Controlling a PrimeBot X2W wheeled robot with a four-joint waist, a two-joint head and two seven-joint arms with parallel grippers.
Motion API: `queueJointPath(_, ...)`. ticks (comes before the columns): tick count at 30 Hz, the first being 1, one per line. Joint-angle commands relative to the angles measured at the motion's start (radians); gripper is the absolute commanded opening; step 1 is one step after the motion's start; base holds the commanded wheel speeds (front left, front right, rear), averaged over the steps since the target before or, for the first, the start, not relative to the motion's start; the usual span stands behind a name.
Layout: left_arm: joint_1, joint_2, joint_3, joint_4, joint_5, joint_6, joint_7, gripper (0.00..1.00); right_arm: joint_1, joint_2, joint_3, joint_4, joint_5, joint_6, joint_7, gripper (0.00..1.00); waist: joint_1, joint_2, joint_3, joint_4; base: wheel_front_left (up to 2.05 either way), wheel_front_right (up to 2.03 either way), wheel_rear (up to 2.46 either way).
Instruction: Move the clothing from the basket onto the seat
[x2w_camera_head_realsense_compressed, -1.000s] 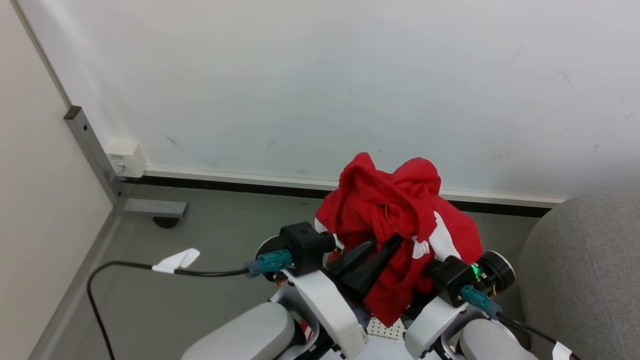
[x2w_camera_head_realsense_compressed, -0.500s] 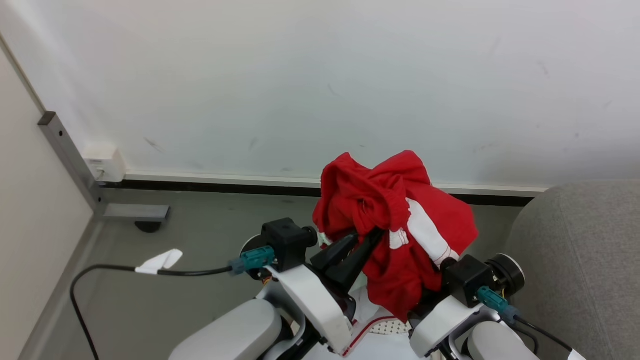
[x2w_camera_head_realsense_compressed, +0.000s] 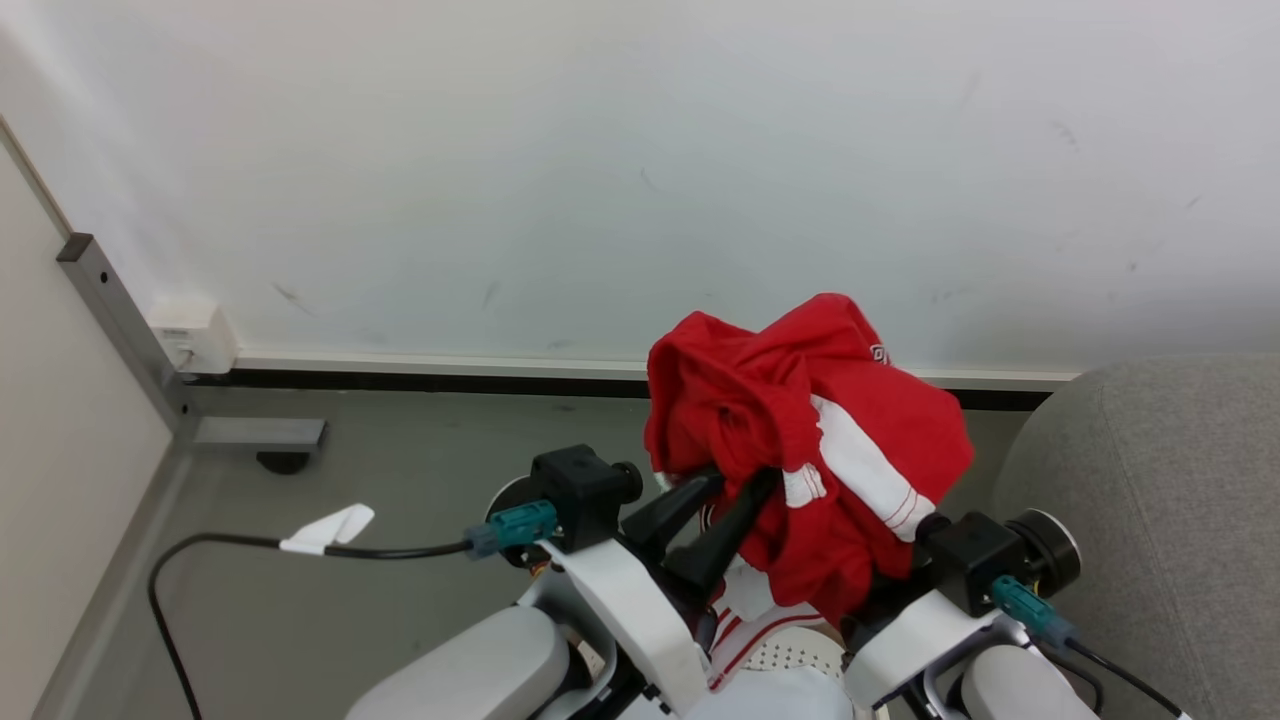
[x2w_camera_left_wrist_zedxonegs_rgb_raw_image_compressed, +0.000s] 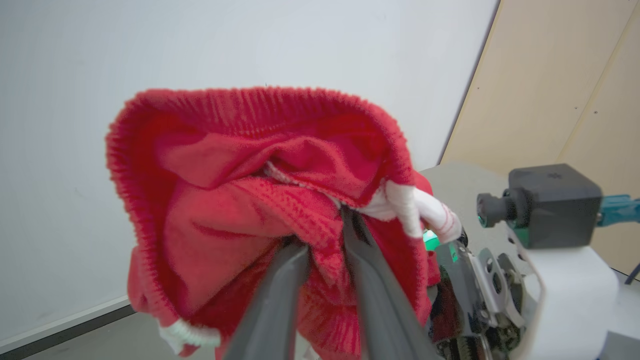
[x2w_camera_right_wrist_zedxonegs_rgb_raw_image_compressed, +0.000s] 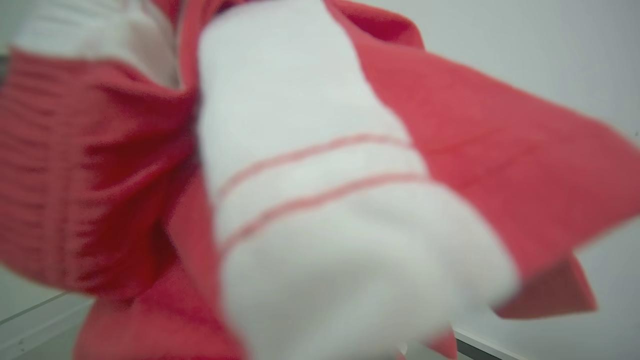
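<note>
My left gripper (x2w_camera_head_realsense_compressed: 742, 482) is starting to open around a fold of the clothing (x2w_camera_head_realsense_compressed: 800, 420). In the left wrist view its two dark fingers (x2w_camera_left_wrist_zedxonegs_rgb_raw_image_compressed: 280, 280) have ribbed red fabric between them. The right gripper (x2w_camera_head_realsense_compressed: 905, 560) is buried under the same bundle. Its wrist view shows blurred red cloth (x2w_camera_right_wrist_zedxonegs_rgb_raw_image_compressed: 500, 150) with a white band crossed by two thin red lines, so I cannot tell whether that one is gripping.

The clothing is a crumpled red heap held up in the air between both arms. It is above the grey floor (x2w_camera_head_realsense_compressed: 400, 470) and in front of the white wall (x2w_camera_head_realsense_compressed: 640, 150). It does not touch the seat (x2w_camera_head_realsense_compressed: 1150, 500), which is near at my right.

Over the last second the whole head view has slid. The white box on the wall (x2w_camera_head_realsense_compressed: 190, 335) and the black cable (x2w_camera_head_realsense_compressed: 400, 549) have drifted left, and more of the grey seat has come in. I take that as my body turning toward the seat, not as the things moving. The bundle has also rolled, so the white stripe now faces the head camera. I judge the carry to be under way, with the drop still to do.

Writing: a small white mark (x2w_camera_head_realsense_compressed: 880, 353) sits near the top of the cloth, too small to read. The white tape tag (x2w_camera_head_realsense_compressed: 328, 528) on the cable looks blank.
</note>
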Motion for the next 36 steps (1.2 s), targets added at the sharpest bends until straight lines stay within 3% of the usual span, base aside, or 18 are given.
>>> queueJointPath(1,0.014,0.002,-0.002,0.0,0.001,0.002,0.004,1.0,0.02,-0.012,-0.017,-0.015,-0.008,-0.002,-0.004,0.0,0.0,0.0,-0.002,0.0,0.0,0.0,0.0)
queueJointPath(10,0.04,0.025,-0.023,-0.007,0.015,0.004,0.0,1.0,0.074,-0.059,-0.104,-0.089,-0.033,-0.002,-0.004,0.0,0.0,0.0,0.005,-0.011,0.0,0.0,0.0)
queueJointPath(17,0.052,0.051,-0.024,-0.024,0.031,0.009,-0.021,1.0,0.106,-0.088,-0.191,-0.143,-0.048,-0.002,-0.004,0.0,0.0,0.0,0.02,-0.059,0.0,0.0,0.0)
queueJointPath(36,0.057,0.06,-0.049,-0.053,0.091,-0.003,-0.052,1.0,0.127,-0.129,-0.329,-0.266,-0.075,-0.002,0.001,0.0,0.0,0.0,0.061,-0.367,0.0,0.0,0.0)
